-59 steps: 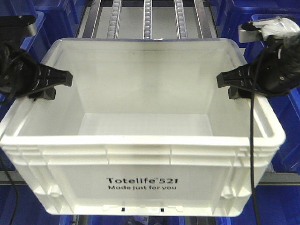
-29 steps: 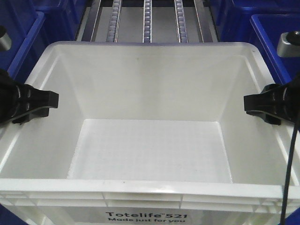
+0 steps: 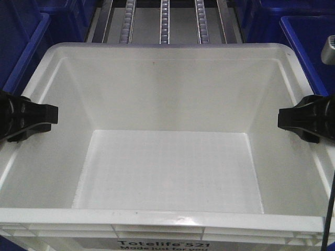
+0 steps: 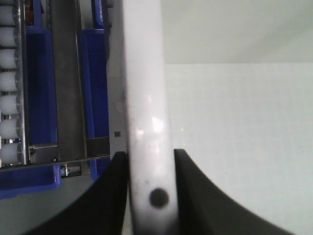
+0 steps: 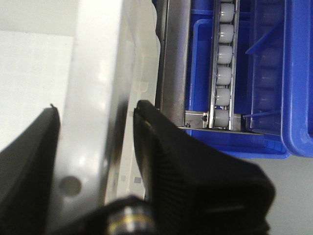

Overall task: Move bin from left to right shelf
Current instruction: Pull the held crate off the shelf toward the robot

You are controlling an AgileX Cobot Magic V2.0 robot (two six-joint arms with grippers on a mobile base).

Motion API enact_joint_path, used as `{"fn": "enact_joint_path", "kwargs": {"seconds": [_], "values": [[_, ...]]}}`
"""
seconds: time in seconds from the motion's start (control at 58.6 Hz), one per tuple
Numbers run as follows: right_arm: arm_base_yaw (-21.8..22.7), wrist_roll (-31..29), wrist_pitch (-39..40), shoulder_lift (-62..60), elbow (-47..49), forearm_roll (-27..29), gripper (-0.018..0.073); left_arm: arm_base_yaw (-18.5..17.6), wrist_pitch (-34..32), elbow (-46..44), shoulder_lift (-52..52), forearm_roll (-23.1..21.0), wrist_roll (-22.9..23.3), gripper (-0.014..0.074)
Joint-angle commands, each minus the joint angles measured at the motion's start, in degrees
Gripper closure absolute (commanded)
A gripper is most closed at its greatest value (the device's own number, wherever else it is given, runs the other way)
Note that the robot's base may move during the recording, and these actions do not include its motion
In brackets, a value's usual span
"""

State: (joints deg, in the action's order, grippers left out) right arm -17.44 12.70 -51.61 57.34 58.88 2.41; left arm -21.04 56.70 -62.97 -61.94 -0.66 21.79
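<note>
The white bin point(image 3: 167, 172) fills the front view, open and empty, with its black "Totelife 521" print cut off at the bottom edge. My left gripper point(image 3: 46, 116) is shut on the bin's left rim point(image 4: 144, 98), one black finger point(image 4: 115, 191) outside and the other inside. My right gripper point(image 3: 287, 118) is shut on the opposite rim point(image 5: 98, 58) in the same way. A rail of white wheels point(image 5: 224, 63) of the right shelf runs just past the bin's right wall in the right wrist view.
Grey roller strips point(image 3: 165, 21) in a steel frame run away behind the bin. Blue bins point(image 3: 306, 42) stand on the right and blue bins point(image 3: 23, 42) on the left. Another white-wheel rail point(image 4: 9, 98) and a blue bin point(image 4: 41, 98) lie left of the bin.
The bin has come toward the camera and now fills the view, its front face dropping out of the bottom. Both grippers, still on the rims, sit wider apart and lower in the view.
</note>
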Motion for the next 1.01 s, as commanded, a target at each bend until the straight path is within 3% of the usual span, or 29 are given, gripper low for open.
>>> {"fn": "enact_joint_path", "kwargs": {"seconds": [0.0,0.989], "values": [[0.9,0.0,5.4,-1.0,1.9,-4.6,0.0539,-0.2,-5.8,-2.3,2.4,0.7,-1.9,0.0603],[0.9,0.0,5.4,-1.0,1.9,-4.6,0.0539,-0.2,-5.8,-2.3,2.4,0.7,-1.9,0.0603]]}}
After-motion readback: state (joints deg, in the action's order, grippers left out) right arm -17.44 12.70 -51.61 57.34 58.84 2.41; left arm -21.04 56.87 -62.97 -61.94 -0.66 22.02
